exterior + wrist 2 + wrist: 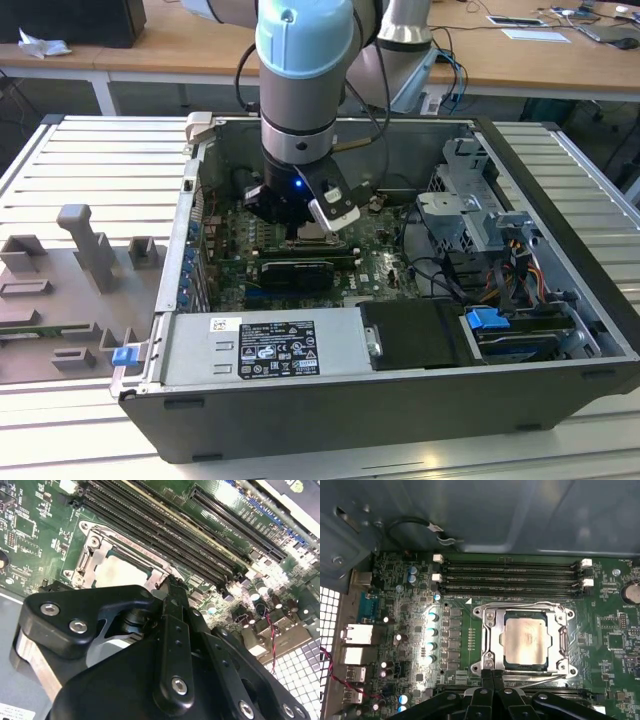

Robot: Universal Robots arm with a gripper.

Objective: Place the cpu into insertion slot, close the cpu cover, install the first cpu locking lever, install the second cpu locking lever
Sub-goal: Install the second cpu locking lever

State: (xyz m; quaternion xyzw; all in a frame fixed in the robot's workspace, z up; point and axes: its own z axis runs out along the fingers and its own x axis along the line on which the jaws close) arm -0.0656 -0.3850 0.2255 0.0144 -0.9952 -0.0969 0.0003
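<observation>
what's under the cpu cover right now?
The cpu shows through the cpu cover's cut-out, seated in the insertion slot. The frame hides the chip's edges and the socket contacts beneath.

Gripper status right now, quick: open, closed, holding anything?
Gripper: closed and empty, fingertips together at the edge of the cpu cover, which lies over the cpu seated in the insertion slot.
</observation>
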